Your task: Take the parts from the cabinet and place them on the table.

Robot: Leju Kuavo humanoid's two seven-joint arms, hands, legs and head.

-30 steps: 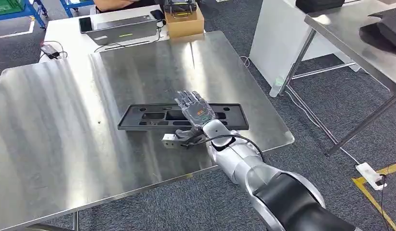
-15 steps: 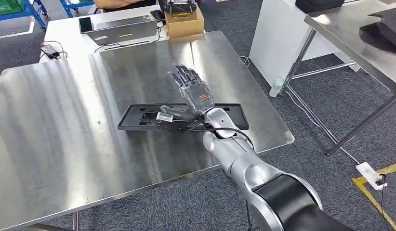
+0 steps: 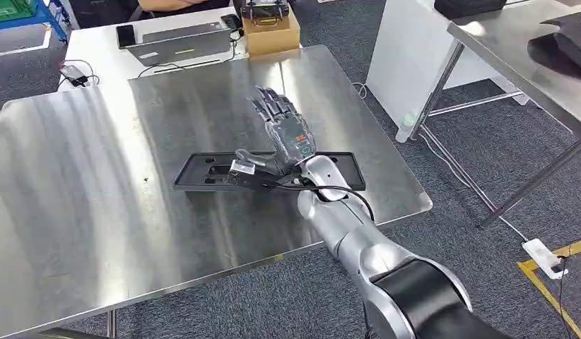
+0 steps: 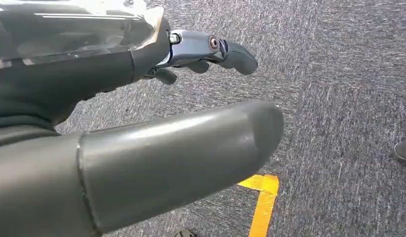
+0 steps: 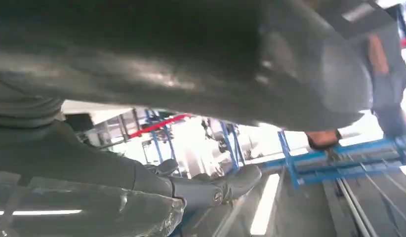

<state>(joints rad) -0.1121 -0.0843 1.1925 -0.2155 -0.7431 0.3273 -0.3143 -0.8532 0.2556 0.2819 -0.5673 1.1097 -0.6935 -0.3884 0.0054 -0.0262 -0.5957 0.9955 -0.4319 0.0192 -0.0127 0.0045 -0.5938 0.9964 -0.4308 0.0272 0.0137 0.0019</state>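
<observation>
We note the black plastic part (image 3: 203, 171) lying flat on the steel table (image 3: 83, 183), with our right hand (image 3: 284, 138) above its middle, fingers spread and holding nothing. The left hand (image 4: 142, 158) hangs over the carpet, empty, its fingers apart. We judge the part light, stiff and thin, best taken by a long edge.
</observation>
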